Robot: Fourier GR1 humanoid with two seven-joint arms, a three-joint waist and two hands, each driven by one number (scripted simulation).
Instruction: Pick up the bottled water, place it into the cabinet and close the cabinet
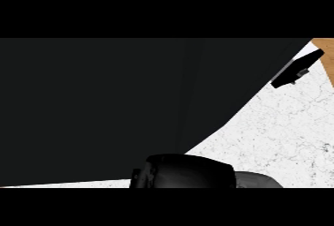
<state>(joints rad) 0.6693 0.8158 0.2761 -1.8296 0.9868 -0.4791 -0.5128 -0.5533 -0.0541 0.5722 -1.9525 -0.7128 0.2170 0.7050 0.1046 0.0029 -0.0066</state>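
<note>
Head view, looking steeply down: you see a black, rounded mass [186,171] at the lower edge, centre-right, which is probably part of a robot hand or wrist; which hand it is cannot be settled, and whether it is spread, curled or wrapped round anything cannot be told. A grey shape [257,179] touches its right side, most likely a forearm. No other hand can be made out.

Outward from there, a large dark surface [117,106] fills the left and centre of the view, its edge sweeping from the upper right down toward the black mass. Judged from the task, it is probably the cabinet door or body seen from very close, which would explain why it blocks so much; you cannot confirm that here.

Beyond the dark edge lies the white marbled counter [287,132], running to the right border, with a thin strip also showing at the lower left. A small black fixture [297,68] sits tilted near the upper right, just beside a tan wooden corner [324,46]; its kind is unclear.

The bottled water shows nowhere: it may be hidden behind the dark surface or inside the cabinet, so you cannot say how far the task stands
</note>
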